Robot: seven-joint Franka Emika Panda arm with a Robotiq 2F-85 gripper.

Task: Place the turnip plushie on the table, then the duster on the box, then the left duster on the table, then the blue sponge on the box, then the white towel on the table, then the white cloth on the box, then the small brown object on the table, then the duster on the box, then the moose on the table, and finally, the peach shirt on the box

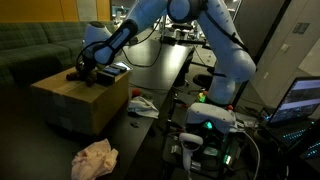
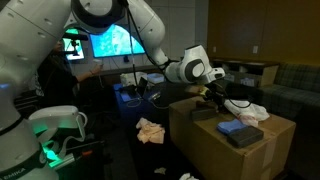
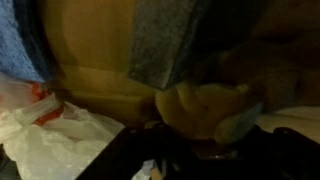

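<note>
My gripper (image 1: 88, 68) (image 2: 211, 93) hangs low over the top of the tan cardboard box (image 1: 75, 108) (image 2: 235, 158). A dark brown plush, the moose (image 1: 79, 74), lies on the box right under it. In the wrist view a blurred tan-brown plush shape (image 3: 205, 105) sits against my dark jaws; how far they have closed on it does not show. The blue sponge (image 2: 238, 130) and a white cloth (image 2: 252, 113) lie on the box. The white towel (image 1: 140, 103) lies on the black table (image 1: 165, 85). The peach shirt (image 1: 95, 158) lies on the table.
A grey flat thing (image 2: 205, 113) (image 3: 165, 40) lies on the box near the gripper. A green sofa (image 1: 30, 50) stands behind the box. Lit screens (image 2: 105, 42), cables and gear crowd the table behind the robot base (image 1: 205, 120).
</note>
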